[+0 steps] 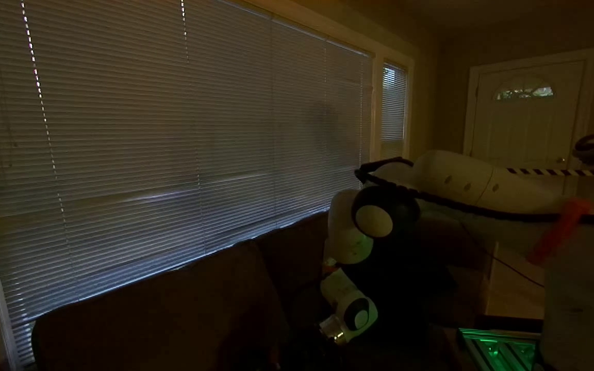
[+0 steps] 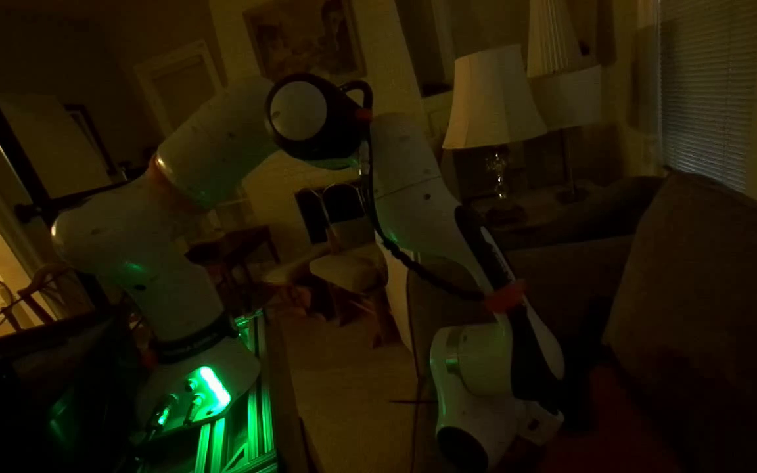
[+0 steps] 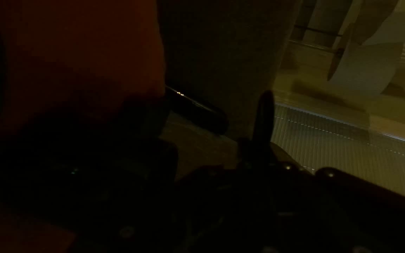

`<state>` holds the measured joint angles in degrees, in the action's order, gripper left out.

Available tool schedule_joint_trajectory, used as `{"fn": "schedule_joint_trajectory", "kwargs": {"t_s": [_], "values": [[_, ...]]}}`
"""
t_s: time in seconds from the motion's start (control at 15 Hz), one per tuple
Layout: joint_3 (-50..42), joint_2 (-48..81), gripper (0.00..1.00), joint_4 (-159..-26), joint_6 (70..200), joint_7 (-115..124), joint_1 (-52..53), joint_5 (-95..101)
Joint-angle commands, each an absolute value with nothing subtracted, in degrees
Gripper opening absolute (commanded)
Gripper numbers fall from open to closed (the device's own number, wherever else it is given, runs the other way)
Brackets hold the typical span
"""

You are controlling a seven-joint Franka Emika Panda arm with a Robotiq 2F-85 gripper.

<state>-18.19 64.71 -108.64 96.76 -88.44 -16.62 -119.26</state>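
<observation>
Dark, glossy, elongated object (image 3: 202,113) lay near the middle of the wrist view, slanting downward to the right; too dim to identify. The tool (image 3: 265,112) rose from the bottom of that frame, clenched, its tip just right of the object in the picture; whether they touched could not be told. Red-orange fabric (image 3: 83,52) filled the upper left, its edge meeting the object's left end. A brown sofa (image 1: 158,314) spread across the lower left of an exterior view, below wide slatted blinds (image 1: 173,129) that took up the upper left. Robot arm (image 2: 418,190) arched through the centre of an exterior view and bent down toward the lower right; at lower left it stood on an aluminium frame (image 2: 257,420) washed in green light. Upper right there: a table lamp (image 2: 493,98), pale shade. Top centre: a framed picture (image 2: 306,36). White door (image 1: 529,123) at the right of an exterior view. Light poor; tool not discernible in either exterior view.
</observation>
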Motion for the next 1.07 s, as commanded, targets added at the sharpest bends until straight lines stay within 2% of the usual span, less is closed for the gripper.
{"fn": "schedule_joint_trajectory", "kwargs": {"t_s": [0.0,0.8,0.87,0.93,1.0], "values": [[-18.2,62.7,0.01,-111.1,99.2,-89.0,-15.9,-120.7],[-19.2,63.6,0.01,-115.0,91.2,-91.5,-21.1,-119.5],[-19.4,64.2,0.01,-113.6,93.5,-90.2,-19.8,-119.6],[-19.5,64.3,0.06,-113.8,93.2,-90.2,-20.0,-119.6],[-19.6,64.3,0.06,-113.8,93.2,-90.2,-20.1,-119.6]]}}
